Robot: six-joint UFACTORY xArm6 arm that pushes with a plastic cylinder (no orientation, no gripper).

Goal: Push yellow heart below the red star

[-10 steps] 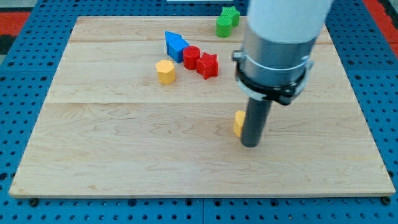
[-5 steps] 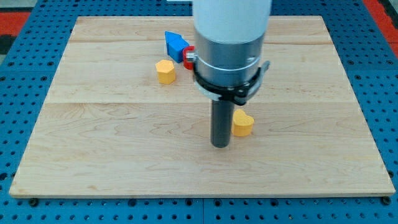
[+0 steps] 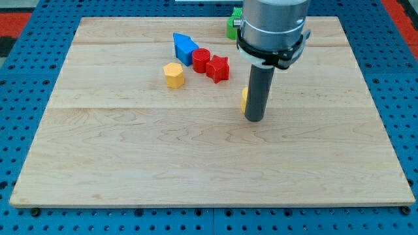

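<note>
The tabletop [image 3: 130,170] is pale wood with a fine grain, made of wide planks, and it lies on a blue perforated base [image 3: 19,98]. You have no pincer here, so nothing can be apart or together; the arm ends in a smooth dark rod. Your tip [image 3: 254,119] stands near the middle of the board. The yellow heart [image 3: 243,99] is almost hidden behind the rod; only a thin yellow edge shows on the rod's left side, touching it or just beside it.

The red star [image 3: 219,68] lies toward the view's top and left of the heart, apart from it. A red cylinder [image 3: 200,60] touches the star, and a blue block [image 3: 184,47] with a pointed end is just beside the cylinder. A yellow hexagonal block [image 3: 174,75] stands near them. A green block [image 3: 232,26] is partly covered by the arm at the view's top.
</note>
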